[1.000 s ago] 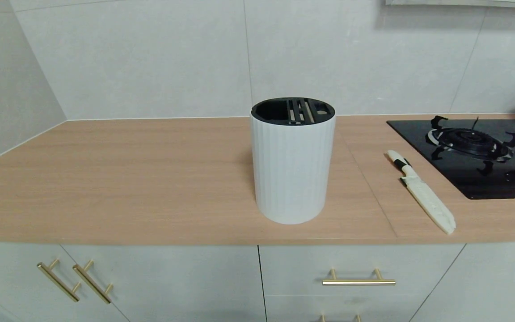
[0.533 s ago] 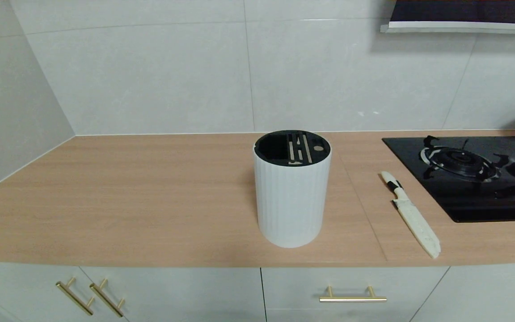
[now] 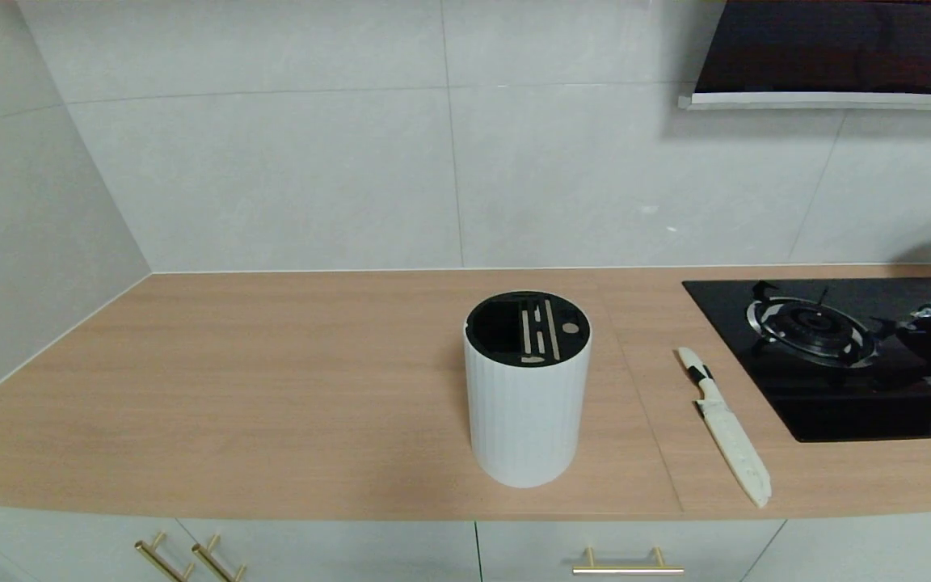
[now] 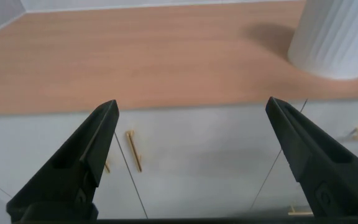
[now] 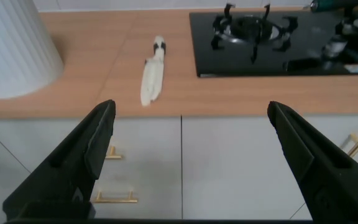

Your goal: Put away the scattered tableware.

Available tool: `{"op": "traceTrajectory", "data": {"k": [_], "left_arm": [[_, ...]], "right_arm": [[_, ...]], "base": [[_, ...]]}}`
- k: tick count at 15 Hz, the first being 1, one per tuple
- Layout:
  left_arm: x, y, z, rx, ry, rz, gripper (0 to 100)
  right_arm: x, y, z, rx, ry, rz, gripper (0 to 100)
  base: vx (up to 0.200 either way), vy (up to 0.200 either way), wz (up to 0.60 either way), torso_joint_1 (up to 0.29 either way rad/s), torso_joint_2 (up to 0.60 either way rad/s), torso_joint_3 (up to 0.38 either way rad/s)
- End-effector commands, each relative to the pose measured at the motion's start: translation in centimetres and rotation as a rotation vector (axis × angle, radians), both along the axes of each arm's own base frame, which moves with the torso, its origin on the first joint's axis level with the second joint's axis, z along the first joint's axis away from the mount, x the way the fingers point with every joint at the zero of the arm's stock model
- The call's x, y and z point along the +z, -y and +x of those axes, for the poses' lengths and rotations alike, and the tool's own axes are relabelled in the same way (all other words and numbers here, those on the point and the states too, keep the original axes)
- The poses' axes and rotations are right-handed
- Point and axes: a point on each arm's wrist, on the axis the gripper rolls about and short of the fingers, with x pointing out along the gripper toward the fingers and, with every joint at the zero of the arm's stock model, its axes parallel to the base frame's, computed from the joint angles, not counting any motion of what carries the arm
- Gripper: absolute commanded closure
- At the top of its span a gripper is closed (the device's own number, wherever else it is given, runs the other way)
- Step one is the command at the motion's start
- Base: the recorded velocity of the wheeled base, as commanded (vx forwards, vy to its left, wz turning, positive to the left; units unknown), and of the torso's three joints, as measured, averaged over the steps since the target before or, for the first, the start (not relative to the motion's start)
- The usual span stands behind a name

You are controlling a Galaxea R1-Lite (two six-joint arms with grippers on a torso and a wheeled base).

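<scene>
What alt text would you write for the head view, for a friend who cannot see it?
A white ribbed holder with a slotted black top stands upright on a wooden counter. To its right a pale knife lies flat, apart from it, blade towards the counter's front edge, beside a black gas hob.

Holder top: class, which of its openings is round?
The small hole at the right of the holder. The slots beside it are long and narrow, and the left compartment is wide.
</scene>
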Motion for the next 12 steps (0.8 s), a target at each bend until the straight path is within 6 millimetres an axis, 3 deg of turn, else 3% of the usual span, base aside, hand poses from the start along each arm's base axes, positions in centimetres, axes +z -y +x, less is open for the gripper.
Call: {"op": "traceTrajectory", "data": {"k": [1,8,12], "left_arm": [[-0.01,0.00,0.00,0.000,-0.002,0.000,0],[0.00,0.00,0.00,0.000,0.000,0.000,0],[0.00,0.00,0.00,0.000,0.000,0.000,0]], "right_arm": [[0.01,0.00,0.01,0.000,-0.001,0.000,0],[0.01,0.00,0.01,0.001,-0.001,0.000,0],[0.01,0.00,0.01,0.000,-0.001,0.000,0]], "base": [[0.000,0.000,0.00,0.300,-0.60,-0.315],[0.000,0.000,0.00,0.217,-0.44,-0.224],[0.000,0.000,0.00,0.103,-0.21,-0.107]]}}
